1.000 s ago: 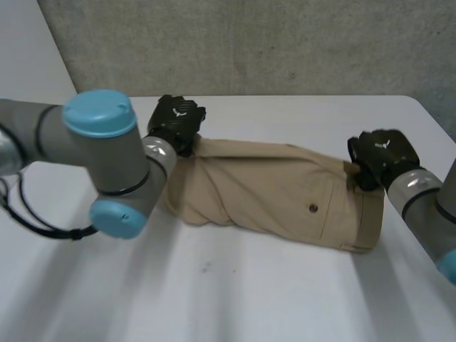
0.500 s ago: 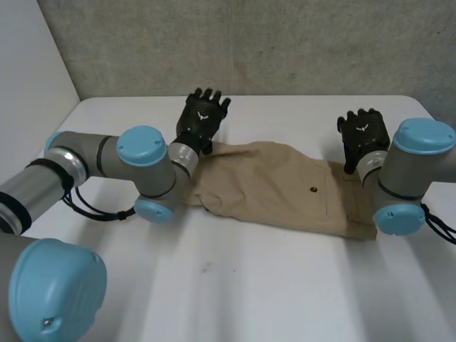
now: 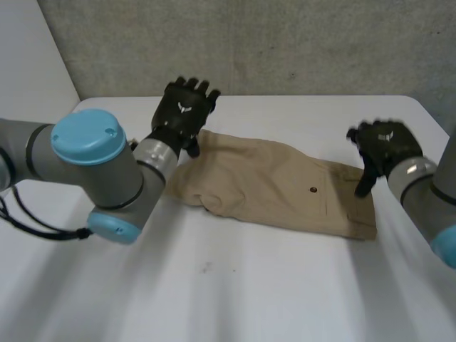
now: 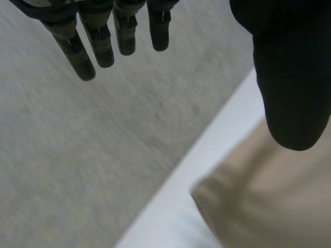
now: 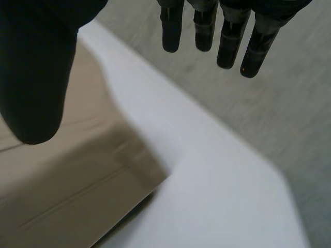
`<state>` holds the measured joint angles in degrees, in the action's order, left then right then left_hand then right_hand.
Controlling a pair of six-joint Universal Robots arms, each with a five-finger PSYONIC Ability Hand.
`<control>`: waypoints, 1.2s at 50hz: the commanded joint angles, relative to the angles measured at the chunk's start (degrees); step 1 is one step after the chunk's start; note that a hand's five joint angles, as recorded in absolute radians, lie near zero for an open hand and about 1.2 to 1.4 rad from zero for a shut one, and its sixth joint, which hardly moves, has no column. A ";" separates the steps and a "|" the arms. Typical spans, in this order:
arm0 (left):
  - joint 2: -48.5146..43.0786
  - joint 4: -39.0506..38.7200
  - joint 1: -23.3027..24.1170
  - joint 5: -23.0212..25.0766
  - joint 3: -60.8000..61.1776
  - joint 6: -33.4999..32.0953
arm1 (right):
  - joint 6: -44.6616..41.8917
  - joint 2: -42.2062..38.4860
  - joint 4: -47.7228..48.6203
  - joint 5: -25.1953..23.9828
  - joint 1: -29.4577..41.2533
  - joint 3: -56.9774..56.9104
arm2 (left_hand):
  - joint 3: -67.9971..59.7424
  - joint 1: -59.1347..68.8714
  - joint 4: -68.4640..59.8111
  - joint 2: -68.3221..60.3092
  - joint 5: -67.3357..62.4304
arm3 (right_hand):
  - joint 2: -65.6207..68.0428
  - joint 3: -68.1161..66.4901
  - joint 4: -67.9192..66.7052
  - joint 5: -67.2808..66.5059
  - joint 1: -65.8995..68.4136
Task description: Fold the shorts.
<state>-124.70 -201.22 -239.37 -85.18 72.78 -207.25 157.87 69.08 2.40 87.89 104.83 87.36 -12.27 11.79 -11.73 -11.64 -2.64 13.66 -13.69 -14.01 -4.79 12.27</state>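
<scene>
- Right, we have the beige cotton shorts point(image 3: 278, 189) lying flat on the white table point(image 3: 235, 285). They stretch crosswise between the two arms, with a small dark button point(image 3: 314, 189) facing up.
- We see the robot's black left hand point(image 3: 184, 114) at the far corner of the shorts' left end, raised well above the cloth.
- In the left wrist view its fingers point(image 4: 103, 44) are straight and spread. The thumb stands well apart from them over the beige corner, so this hand grips nothing.
- Over on the other side we find the black right hand point(image 3: 385, 146) at the far corner of the end nearer the button.
- In the right wrist view its fingers point(image 5: 227, 41) are straight too and point out past the table's far edge. The thumb hangs over the cloth, with nothing pinched.
- In the head view that thumb points down at the shorts' edge, and we cannot tell whether its tip touches the fabric.
- Behind the table we have a rough grey wall point(image 3: 285, 43).
</scene>
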 commanded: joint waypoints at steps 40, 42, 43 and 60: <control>14.21 12.87 -6.72 -2.89 18.97 16.18 | -12.81 -1.31 2.90 -0.44 -13.07 0.03 | 1.22 -0.73 0.68 0.58 1.59 | 66.34 -66.31 -65.99 -65.21 67.73; 15.27 12.78 -7.16 -2.89 19.94 16.18 | -17.04 -1.31 -0.35 -0.52 -12.37 -3.31 | 1.38 -0.90 0.84 0.75 1.75 | 66.34 -66.31 -65.99 -65.21 67.73; 16.14 12.78 -7.59 -2.80 20.82 16.18 | -18.02 -1.49 -1.33 -0.52 -11.58 -4.38 | 1.39 -0.90 0.85 0.75 1.75 | 66.34 -66.31 -65.99 -65.21 67.73; 17.73 12.78 -8.04 -2.89 23.29 16.09 | -30.07 -14.50 -6.18 -15.20 21.03 -21.53 | 1.55 -1.07 1.01 0.92 1.92 | 66.34 -66.31 -65.99 -65.21 67.73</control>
<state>-106.83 -188.44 -247.54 -87.98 95.92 -191.16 133.53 61.46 -3.46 81.01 115.90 68.25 -12.27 11.79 -11.73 -11.64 -2.65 67.35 -68.20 -68.13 -55.49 55.32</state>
